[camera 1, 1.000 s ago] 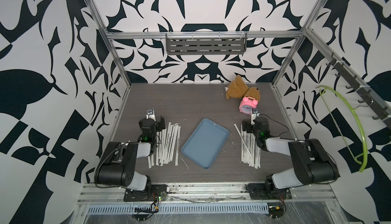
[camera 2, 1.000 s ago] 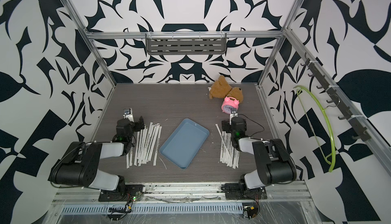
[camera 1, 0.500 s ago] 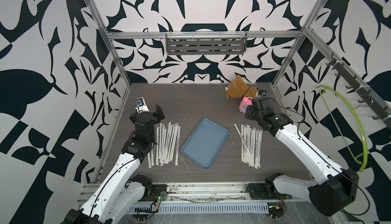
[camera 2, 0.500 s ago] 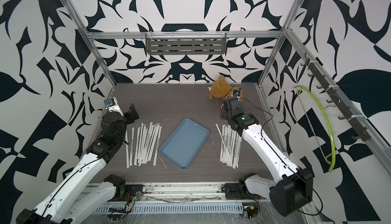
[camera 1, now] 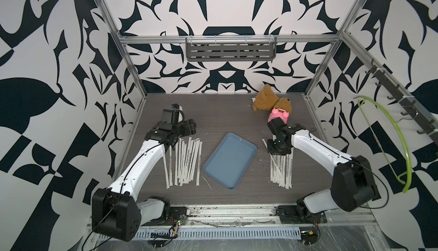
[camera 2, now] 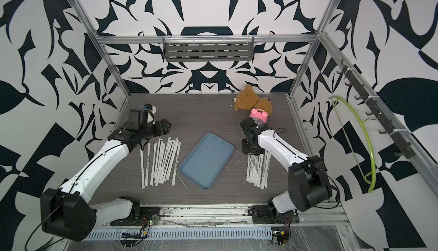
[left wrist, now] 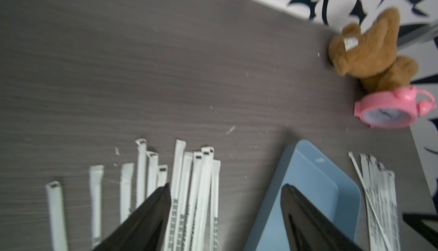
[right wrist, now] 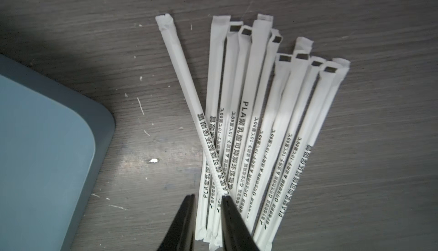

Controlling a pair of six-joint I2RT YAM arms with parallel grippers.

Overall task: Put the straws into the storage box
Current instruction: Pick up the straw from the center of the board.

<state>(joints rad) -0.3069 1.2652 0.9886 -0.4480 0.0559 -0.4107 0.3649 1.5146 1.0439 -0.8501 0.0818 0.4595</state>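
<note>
R gripper (right wrist: 207, 199) jaws narrow astride white paper-wrapped straws (right wrist: 260, 131) fanned at 3 o'clock of empty blue-grey rectangular plastic storage box (camera 1: 230, 159); firm pinch? Can't tell. L gripper (left wrist: 226, 187) spread wide, empty. Close fully, lift straight, don't drag neighbours.

The storage box (camera 1: 228, 161) stands unobstructed; teddy bear (camera 1: 264, 97) and clock (camera 1: 278, 116) crowd corner.
</note>
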